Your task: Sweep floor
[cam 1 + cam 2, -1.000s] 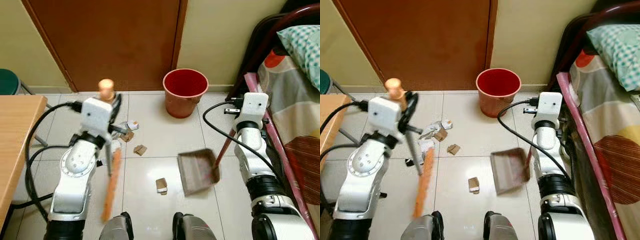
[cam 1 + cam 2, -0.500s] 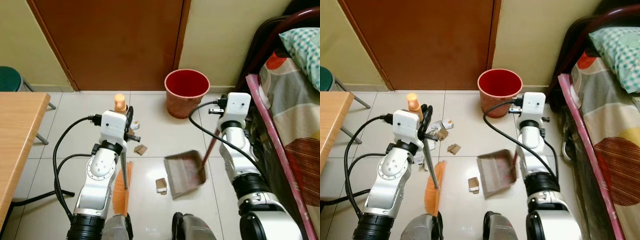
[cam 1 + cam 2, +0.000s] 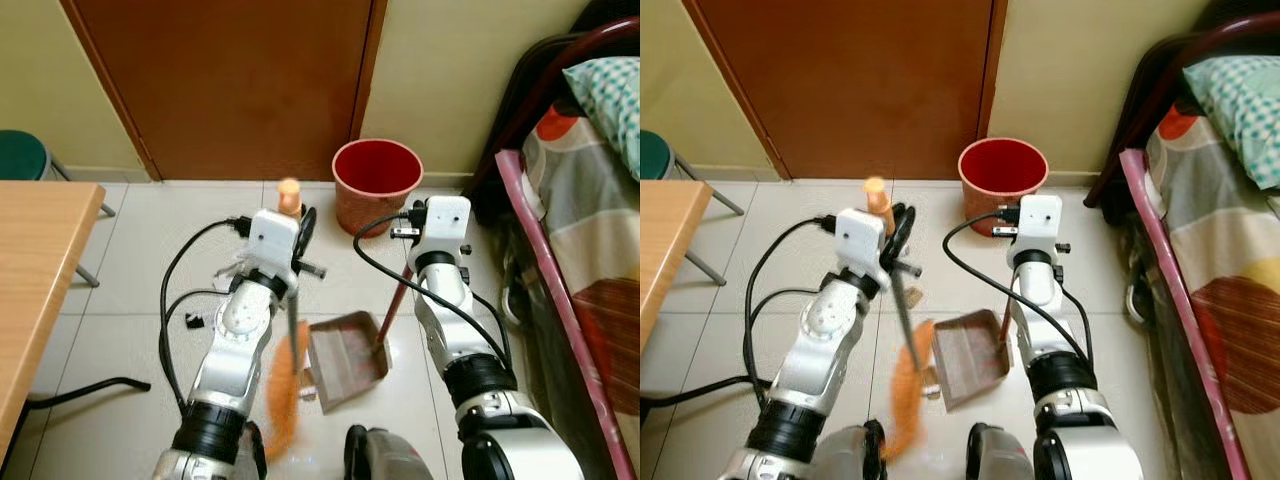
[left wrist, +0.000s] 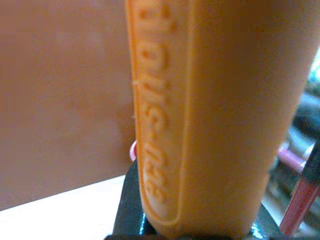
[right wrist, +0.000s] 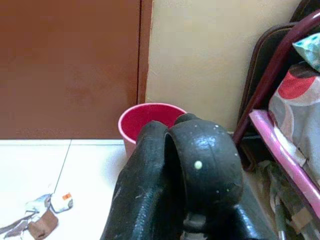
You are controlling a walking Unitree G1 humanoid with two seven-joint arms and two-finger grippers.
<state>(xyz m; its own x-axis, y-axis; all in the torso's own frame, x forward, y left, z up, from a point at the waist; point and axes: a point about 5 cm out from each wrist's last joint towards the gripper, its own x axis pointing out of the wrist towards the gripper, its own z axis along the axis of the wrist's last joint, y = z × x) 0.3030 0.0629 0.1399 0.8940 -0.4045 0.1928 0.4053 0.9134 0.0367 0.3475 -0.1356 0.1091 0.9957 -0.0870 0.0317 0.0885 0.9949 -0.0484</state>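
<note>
Since half a second ago the left gripper (image 3: 902, 232) has swung right with the broom (image 3: 283, 388), so the blurred orange bristles now sit just beside the left edge of the dustpan (image 3: 344, 346); before, they were well apart and further left. The cardboard scrap that lay on the tile left of the dustpan is now hidden or blurred by the bristles. The dustpan itself has slid left and slightly nearer, along with the right arm.

The left jaws are clenched on the broom's orange handle grip (image 4: 215, 115), which stands up above the wrist. The right gripper (image 5: 180, 170) holds the dustpan's red handle (image 3: 394, 300), which slants up to it from the pan; its black jaws are pressed together in the right wrist view.

The floor (image 3: 140, 290) is pale glossy tile. A red bucket (image 3: 376, 185) stands at the far side against the wall, just right of a brown wooden door (image 3: 230, 80). Crumpled paper and cardboard litter (image 5: 42, 212) lies on the tiles left of the bucket. A wooden counter (image 3: 30, 270) fills the left edge, with a green stool (image 3: 20, 158) beyond it. A bed (image 3: 590, 220) with a patterned cover and dark red frame runs along the right.
</note>
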